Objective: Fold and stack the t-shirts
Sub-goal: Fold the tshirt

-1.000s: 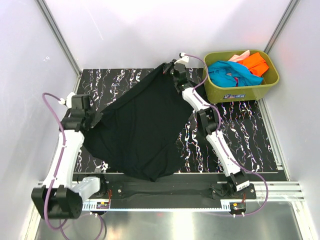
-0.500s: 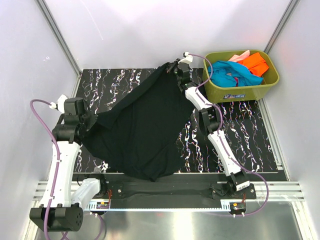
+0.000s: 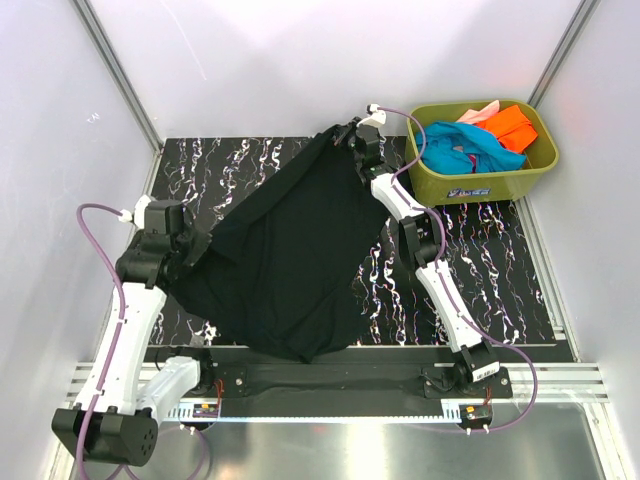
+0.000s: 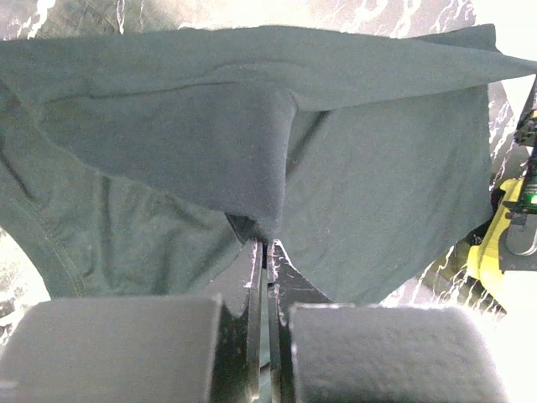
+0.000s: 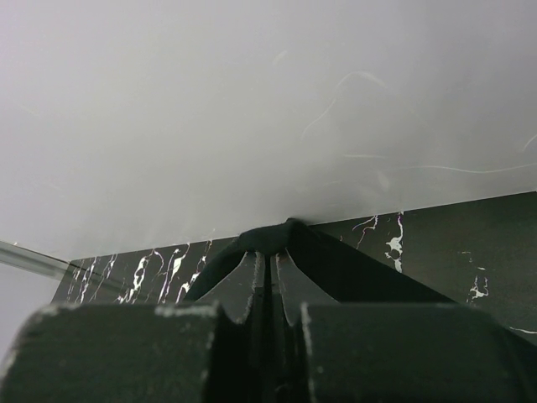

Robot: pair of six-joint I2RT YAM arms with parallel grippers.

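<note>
Left gripper (image 4: 265, 250) is pinching tight on a bunched fold of the black t-shirt (image 3: 290, 250), its fingers pressed together with cloth sandwiched at the tips. It is sitting at the left side of the table (image 3: 480, 270), lifting that edge of the shirt off the surface.

Right gripper (image 5: 273, 252) is clamping another edge of the same shirt, with a small knot of black fabric poking out over its tips. It is reaching to the far side of the table, close to the white back wall (image 3: 300, 60).

The shirt is hanging stretched between the two grippers, running diagonally from left-middle to far-centre. Its lower part is draping down onto the marbled black tabletop, and one corner is lying at the near edge, over the black base rail (image 3: 330, 380). In the left wrist view the cloth is doubling over itself, and a stitched hem is showing at the left.

An olive-green tub (image 3: 480, 182) is sitting in the far right corner, just beside the right arm's wrist. It is holding a crumpled teal t-shirt (image 3: 458, 147), an orange t-shirt (image 3: 512, 124) and a pink t-shirt (image 3: 478, 112), all unfolded and heaped together.
</note>
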